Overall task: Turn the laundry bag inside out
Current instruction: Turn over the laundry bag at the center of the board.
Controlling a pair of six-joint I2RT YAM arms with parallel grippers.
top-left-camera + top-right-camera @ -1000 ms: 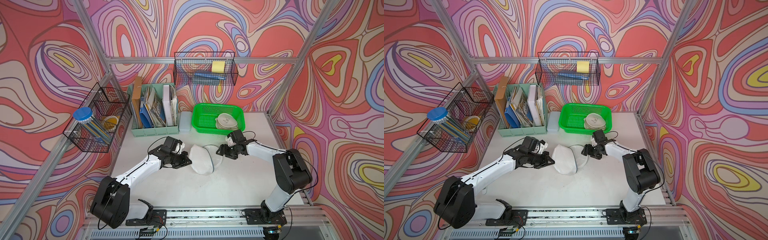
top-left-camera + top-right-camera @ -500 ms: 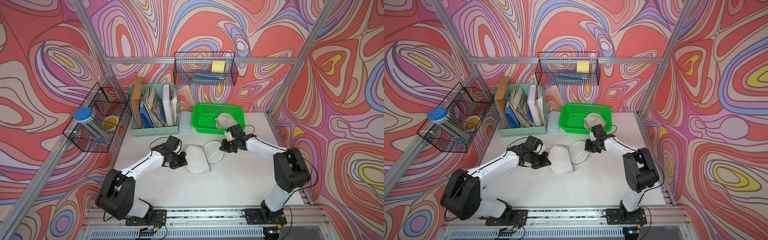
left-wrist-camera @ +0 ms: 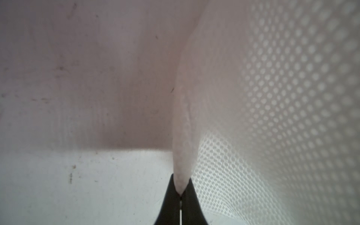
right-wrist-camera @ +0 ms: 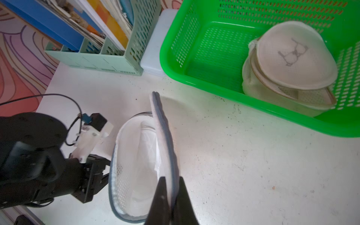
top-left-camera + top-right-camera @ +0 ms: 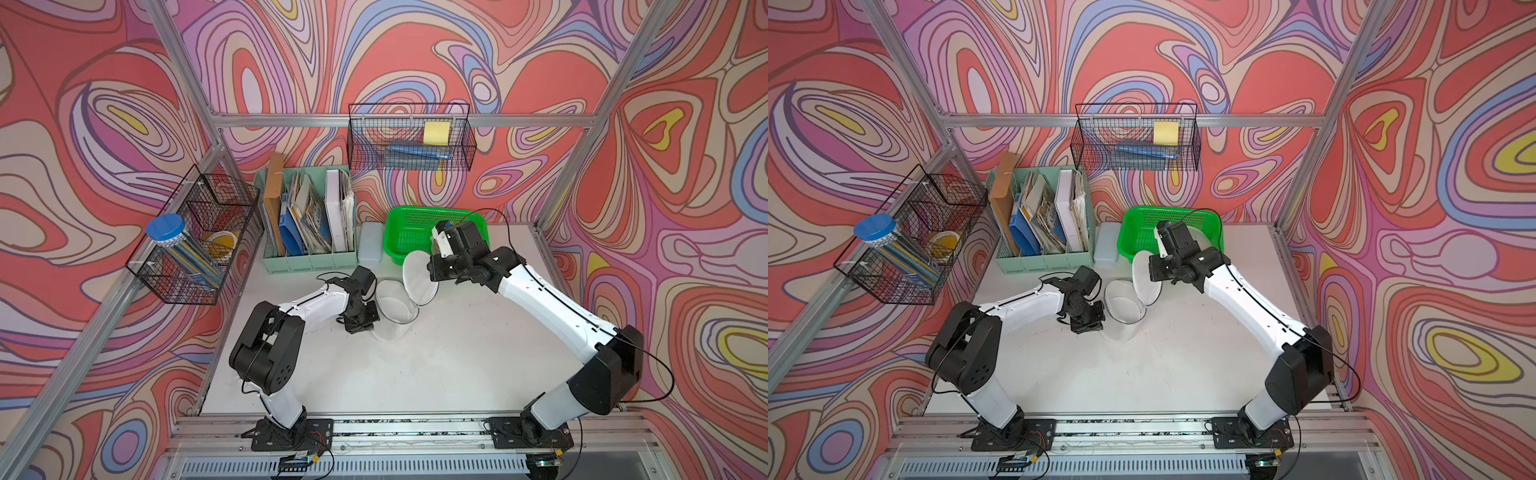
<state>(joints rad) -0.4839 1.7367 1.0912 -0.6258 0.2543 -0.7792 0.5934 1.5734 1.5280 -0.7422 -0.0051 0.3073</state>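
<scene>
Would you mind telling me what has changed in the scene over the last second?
The right tool closed on the lid flap and lifted it toward the green basket, opening the laundry bag. The left tool stayed shut on the bag's side; the basket did not move.

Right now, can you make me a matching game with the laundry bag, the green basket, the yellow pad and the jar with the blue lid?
Things:
1. laundry bag
2. green basket
3. yellow pad
4. blue-lidded jar

Where or how:
A. in the back-wall wire rack
B. in the side-wall wire rack
C. pinched by the left gripper and the right gripper
D. on the table, second mesh bag inside

Pairs: 1-C, 2-D, 3-A, 4-B
</scene>
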